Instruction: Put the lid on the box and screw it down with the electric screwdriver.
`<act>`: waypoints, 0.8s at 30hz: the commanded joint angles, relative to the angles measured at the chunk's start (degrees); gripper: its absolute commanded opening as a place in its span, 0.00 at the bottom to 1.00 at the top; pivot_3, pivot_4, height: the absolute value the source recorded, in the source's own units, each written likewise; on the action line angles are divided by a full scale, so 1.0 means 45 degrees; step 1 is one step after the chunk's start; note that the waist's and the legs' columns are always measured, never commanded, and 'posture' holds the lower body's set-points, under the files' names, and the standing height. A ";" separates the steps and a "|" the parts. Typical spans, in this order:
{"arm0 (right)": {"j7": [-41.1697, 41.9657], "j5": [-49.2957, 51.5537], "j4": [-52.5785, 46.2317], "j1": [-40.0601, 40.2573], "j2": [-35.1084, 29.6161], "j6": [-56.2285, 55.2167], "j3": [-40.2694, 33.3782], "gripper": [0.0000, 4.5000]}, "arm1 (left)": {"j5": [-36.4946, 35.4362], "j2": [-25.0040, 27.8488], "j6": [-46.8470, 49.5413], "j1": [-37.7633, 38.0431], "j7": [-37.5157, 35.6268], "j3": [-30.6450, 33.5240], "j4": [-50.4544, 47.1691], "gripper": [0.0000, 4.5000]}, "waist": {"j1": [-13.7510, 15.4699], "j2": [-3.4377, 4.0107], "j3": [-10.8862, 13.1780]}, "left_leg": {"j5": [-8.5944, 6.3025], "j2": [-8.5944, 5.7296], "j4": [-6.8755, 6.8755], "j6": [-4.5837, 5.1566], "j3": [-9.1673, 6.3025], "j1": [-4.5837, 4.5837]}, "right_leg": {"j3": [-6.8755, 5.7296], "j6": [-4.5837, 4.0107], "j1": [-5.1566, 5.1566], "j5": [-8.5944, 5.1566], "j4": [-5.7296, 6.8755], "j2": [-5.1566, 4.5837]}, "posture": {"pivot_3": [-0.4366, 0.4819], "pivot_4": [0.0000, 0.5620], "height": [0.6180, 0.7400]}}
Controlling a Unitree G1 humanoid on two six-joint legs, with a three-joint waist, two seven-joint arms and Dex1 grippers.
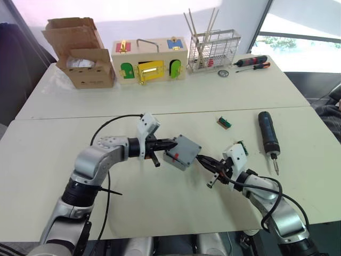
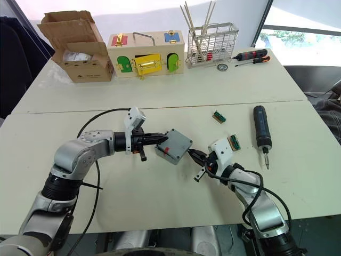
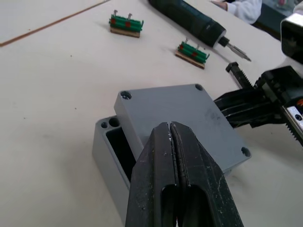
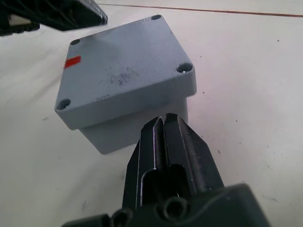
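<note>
Left eye view: lid [image 1: 185,149] sits askew on the box [image 3: 110,156] mid-bench, both end effectors closed and empty at its sides.

Lid is shifted off square, one box corner and part of the cavity exposed on the left-arm side. Left end effector [image 1: 171,144] has fingers pressed together, tips at the lid's edge; can't tell if touching. Right end effector [image 1: 204,160] also pinched shut, tips just beside the box wall on the opposite side. Electric screwdriver [image 1: 268,137] lies flat on the bench [image 1: 176,208] to the robot's right, well apart from the box, bit pointing toward the robot. Two small green terminal blocks [image 3: 126,25] lie between it and the box.
</note>
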 commanded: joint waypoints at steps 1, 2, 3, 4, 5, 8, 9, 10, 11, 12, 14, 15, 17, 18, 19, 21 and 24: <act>0.0045 -0.0059 -0.0259 0.0011 -0.0091 -0.0265 -0.0321 0.02 | -0.0377 0.0078 -0.0165 -0.0139 -0.0018 0.0526 -0.0533 0.00 | 0.0003 -0.0001 0.0004 | 0.0000 0.0000 0.0000 0.0000 0.0000 0.0000 | 0.0000 0.0000 0.0000 0.0000 0.0000 0.0000 | 0.48 0.27 0.95; 0.0065 -0.0054 -0.0297 0.0041 -0.0136 -0.0255 -0.0377 0.02 | -0.0466 0.0060 -0.0163 -0.0167 0.0025 0.0693 -0.0509 0.00 | 0.0003 -0.0003 0.0009 | 0.0000 0.0000 0.0000 0.0000 0.0000 -0.0001 | 0.0000 0.0000 0.0000 0.0000 0.0000 0.0000 | 0.48 0.27 0.95; 0.0090 -0.0045 -0.0364 0.0083 -0.0189 -0.0241 -0.0446 0.02 | -0.0566 0.0048 -0.0156 -0.0228 0.0106 0.0897 -0.0471 0.00 | 0.0002 -0.0004 0.0012 | 0.0000 0.0000 0.0001 0.0000 0.0000 -0.0001 | 0.0000 0.0000 0.0000 0.0000 0.0000 0.0000 | 0.48 0.27 0.95; 0.0115 0.0002 -0.0468 0.0122 -0.0245 -0.0190 -0.0543 0.02 | -0.0635 0.0026 -0.0153 -0.0330 0.0248 0.1119 -0.0362 0.00 | 0.0004 -0.0007 0.0019 | 0.0000 0.0000 0.0001 0.0000 0.0001 -0.0001 | 0.0000 0.0000 0.0000 0.0000 0.0000 0.0000 | 0.48 0.27 0.95; 0.0132 0.0032 -0.0566 0.0162 -0.0282 -0.0149 -0.0620 0.02 | -0.0666 0.0017 -0.0168 -0.0400 0.0365 0.1285 -0.0263 0.00 | 0.0005 -0.0008 0.0021 | 0.0001 0.0000 0.0001 -0.0001 0.0000 -0.0001 | 0.0000 0.0000 0.0000 0.0000 0.0000 0.0000 | 0.48 0.27 0.95; 0.0174 0.0108 -0.0806 0.0258 -0.0357 -0.0040 -0.0803 0.02 | -0.0527 0.0031 -0.0275 -0.0501 0.0628 0.1460 0.0091 0.00 | 0.0009 -0.0009 0.0022 | 0.0002 0.0000 0.0001 -0.0003 0.0000 0.0000 | -0.0001 -0.0001 0.0000 0.0001 0.0001 0.0000 | 0.48 0.27 0.95; 0.0102 0.0164 -0.0989 0.0333 -0.0377 0.0086 -0.0950 0.02 | -0.0316 0.0040 -0.0435 -0.0505 0.0759 0.1441 0.0368 0.00 | 0.0009 -0.0009 0.0022 | 0.0002 -0.0001 0.0001 -0.0003 0.0000 -0.0001 | -0.0001 -0.0001 0.0000 0.0001 0.0001 0.0000 | 0.48 0.27 0.95; 0.0044 0.0196 -0.1130 0.0385 -0.0381 0.0190 -0.1048 0.02 | -0.0176 0.0057 -0.0553 -0.0505 0.0843 0.1426 0.0561 0.00 | 0.0010 -0.0009 0.0023 | 0.0002 -0.0001 0.0001 -0.0003 0.0001 0.0000 | 0.0000 -0.0001 0.0001 0.0001 0.0001 0.0000 | 0.48 0.27 0.95; -0.0030 0.0254 -0.1321 0.0438 -0.0368 0.0344 -0.1163 0.02 | -0.0064 0.0050 -0.0712 -0.0477 0.0845 0.1363 0.0781 0.00 | 0.0016 -0.0009 0.0023 | 0.0002 -0.0001 0.0000 -0.0004 0.0000 0.0000 | 0.0000 -0.0001 0.0000 0.0001 0.0001 0.0000 | 0.48 0.27 0.95; -0.0097 0.0280 -0.1479 0.0475 -0.0325 0.0465 -0.1216 0.02 | -0.0005 0.0010 -0.0824 -0.0444 0.0819 0.1295 0.0973 0.00 | 0.0011 -0.0013 0.0025 | 0.0002 -0.0001 0.0000 -0.0004 0.0000 0.0000 | -0.0001 -0.0001 0.0000 0.0001 0.0001 0.0000 | 0.48 0.27 0.95; -0.0165 0.0306 -0.1673 0.0507 -0.0244 0.0638 -0.1230 0.02 | 0.0078 -0.0036 -0.0955 -0.0398 0.0699 0.1128 0.1196 0.00 | 0.0009 -0.0018 0.0028 | 0.0002 -0.0002 0.0001 -0.0004 0.0000 -0.0001 | 0.0000 -0.0001 0.0000 0.0001 0.0001 0.0000 | 0.48 0.27 0.95; -0.0186 0.0305 -0.1742 0.0504 -0.0198 0.0700 -0.1188 0.02 | 0.0172 -0.0037 -0.1016 -0.0361 0.0621 0.0989 0.1271 0.00 | 0.0010 -0.0018 0.0028 | 0.0003 -0.0002 0.0001 -0.0004 0.0001 -0.0002 | 0.0000 -0.0001 -0.0001 0.0001 0.0001 0.0000 | 0.48 0.27 0.95; -0.0212 0.0295 -0.1795 0.0466 -0.0124 0.0771 -0.1125 0.02 | 0.0302 -0.0009 -0.1141 -0.0305 0.0422 0.0724 0.1380 0.00 | 0.0011 -0.0019 0.0029 | 0.0003 -0.0002 0.0000 -0.0004 0.0000 -0.0002 | 0.0000 -0.0001 -0.0001 0.0001 0.0001 0.0000 | 0.48 0.27 0.95; -0.0216 0.0283 -0.1794 0.0437 -0.0095 0.0796 -0.1102 0.02 | 0.0356 0.0014 -0.1207 -0.0284 0.0325 0.0608 0.1420 0.00 | 0.0011 -0.0019 0.0029 | 0.0003 -0.0002 0.0001 -0.0005 0.0000 -0.0002 | 0.0000 -0.0001 -0.0001 0.0001 0.0001 0.0000 | 0.48 0.27 0.95; -0.0210 0.0277 -0.1781 0.0401 -0.0068 0.0820 -0.1090 0.02 | 0.0411 0.0016 -0.1280 -0.0285 0.0253 0.0533 0.1464 0.00 | 0.0011 -0.0018 0.0029 | 0.0003 -0.0002 0.0001 -0.0005 0.0001 -0.0003 | 0.0000 -0.0001 -0.0001 0.0001 0.0001 0.0000 | 0.48 0.27 0.95; -0.0166 0.0251 -0.1740 0.0341 -0.0016 0.0821 -0.1011 0.02 | 0.0529 0.0021 -0.1338 -0.0311 0.0134 0.0358 0.1567 0.00 | 0.0010 -0.0019 0.0029 | 0.0003 -0.0002 0.0001 -0.0006 0.0002 -0.0003 | 0.0000 -0.0002 -0.0001 0.0002 0.0001 0.0000 | 0.48 0.27 0.95; -0.0069 0.0176 -0.1631 0.0293 0.0027 0.0744 -0.0853 0.02 | 0.0696 0.0040 -0.1456 -0.0332 -0.0041 0.0107 0.1609 0.00 | 0.0007 -0.0018 0.0029 | 0.0003 -0.0002 0.0001 -0.0005 0.0001 -0.0002 | 0.0000 -0.0002 -0.0001 0.0002 0.0001 0.0000 | 0.48 0.27 0.95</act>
